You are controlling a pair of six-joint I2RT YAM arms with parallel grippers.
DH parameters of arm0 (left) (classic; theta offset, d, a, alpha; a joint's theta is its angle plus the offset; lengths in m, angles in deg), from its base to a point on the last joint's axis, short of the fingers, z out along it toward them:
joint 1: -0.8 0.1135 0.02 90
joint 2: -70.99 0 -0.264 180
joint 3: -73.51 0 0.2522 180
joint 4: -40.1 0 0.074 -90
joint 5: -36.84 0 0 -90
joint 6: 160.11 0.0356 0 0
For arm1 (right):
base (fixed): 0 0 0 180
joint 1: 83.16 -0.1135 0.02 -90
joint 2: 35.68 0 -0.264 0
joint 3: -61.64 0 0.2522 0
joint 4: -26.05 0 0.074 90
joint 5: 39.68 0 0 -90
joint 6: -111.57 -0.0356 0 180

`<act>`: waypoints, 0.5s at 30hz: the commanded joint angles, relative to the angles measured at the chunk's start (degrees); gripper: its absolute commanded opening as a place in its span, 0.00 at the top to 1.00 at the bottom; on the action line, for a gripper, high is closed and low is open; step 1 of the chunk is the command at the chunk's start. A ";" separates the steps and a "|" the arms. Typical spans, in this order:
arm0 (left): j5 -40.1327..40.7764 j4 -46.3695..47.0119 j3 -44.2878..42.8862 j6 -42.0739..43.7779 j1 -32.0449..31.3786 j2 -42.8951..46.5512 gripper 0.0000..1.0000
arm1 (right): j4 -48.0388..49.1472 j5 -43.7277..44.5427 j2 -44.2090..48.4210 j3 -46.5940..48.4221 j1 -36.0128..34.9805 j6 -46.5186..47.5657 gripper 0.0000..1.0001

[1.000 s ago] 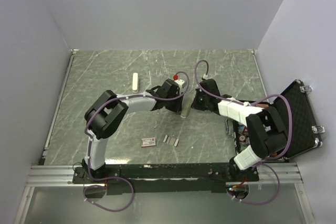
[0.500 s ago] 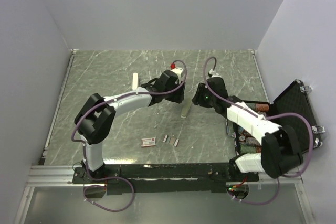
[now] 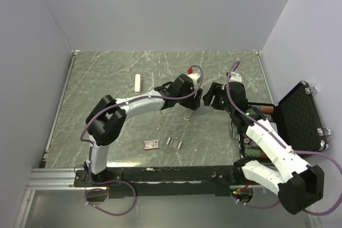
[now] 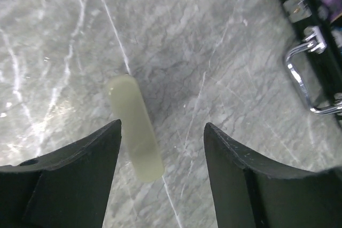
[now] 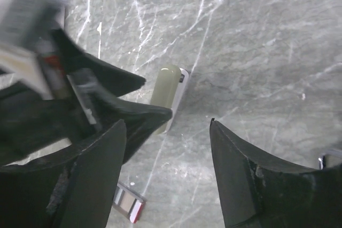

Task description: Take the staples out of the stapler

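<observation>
Left claw (image 4: 162,130) is seen open, fingers spread wide, nothing gripped. A pale cream stapler (image 4: 137,130) is lying flat on the grey marbled table (image 4: 224,36) beneath it, one end just beside 1 finger in the wrist view; whether they touch cannot be told. Right claw (image 5: 166,125) is likewise open and holding nothing, pointed down at the same stapler, with the left claw's dark fingers seen in front of it. From above, the 2 claws are seen close together, facing each other over the stapler's far end. 3 staples (image 3: 173,142) are laid out on the table in a short row nearer the arm bases, apart from the stapler and just right of a red-and-white box (image 3: 151,143). A white bar (image 3: 138,83) is lying well apart to the left. An open black case (image 3: 302,116) is placed at the right edge, its chrome handle (image 4: 304,76) caught in the left wrist view.
</observation>
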 commanded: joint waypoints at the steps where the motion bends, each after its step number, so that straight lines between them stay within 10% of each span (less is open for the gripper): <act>1: 1.82 -0.85 -2.39 0.67 -1.04 -2.80 0.31 | -3.21 1.53 2.87 -1.04 0.49 0.79 0.28; 15: 7.54 1.34 -3.27 1.72 -1.66 -6.93 0.30 | -3.21 -0.05 4.63 -1.92 1.01 1.40 0.24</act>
